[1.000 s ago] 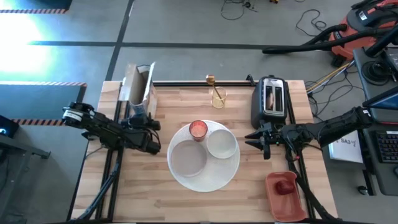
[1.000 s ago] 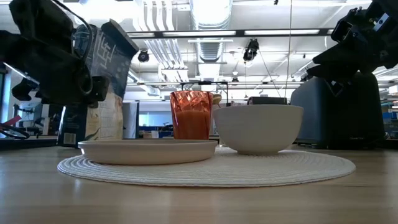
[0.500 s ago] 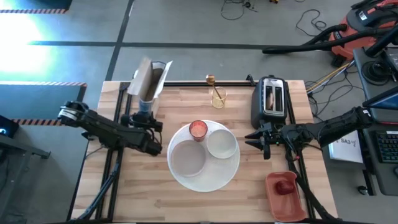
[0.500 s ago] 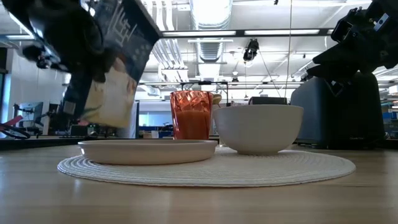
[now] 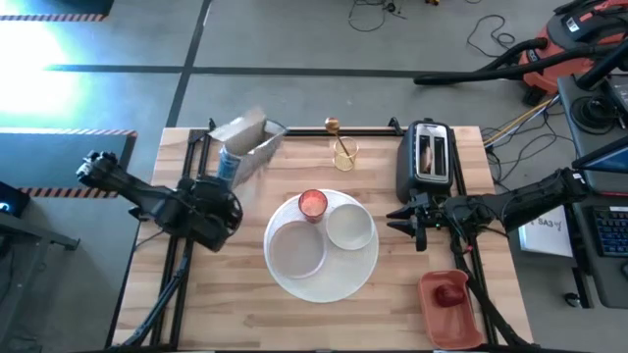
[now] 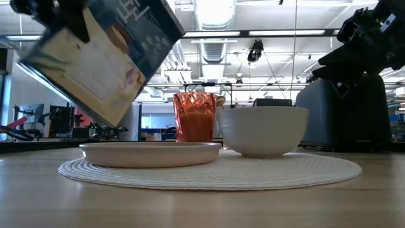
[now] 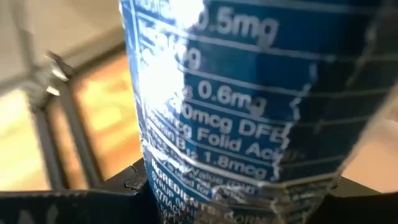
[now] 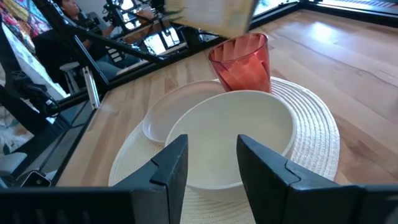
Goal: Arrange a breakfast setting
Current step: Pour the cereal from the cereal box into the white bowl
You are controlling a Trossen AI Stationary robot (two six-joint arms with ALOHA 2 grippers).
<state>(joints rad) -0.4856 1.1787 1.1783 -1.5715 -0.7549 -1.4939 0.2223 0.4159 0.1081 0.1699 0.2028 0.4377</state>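
Both arms are black throughout, built of rounded tubular links joined by bulkier cylindrical joints. The left arm has a knobbly joint housing at its outer end and a blocky black wrist. The right arm is a thick matte tube that narrows into a cluster of angular black brackets at the wrist. The right tool ends in two broad, flat, matte black fingers with squared, slightly rounded tips. The left tool shows only as black angular edges.

A lab: exposed ceiling ducts, monitors behind, floor cables.
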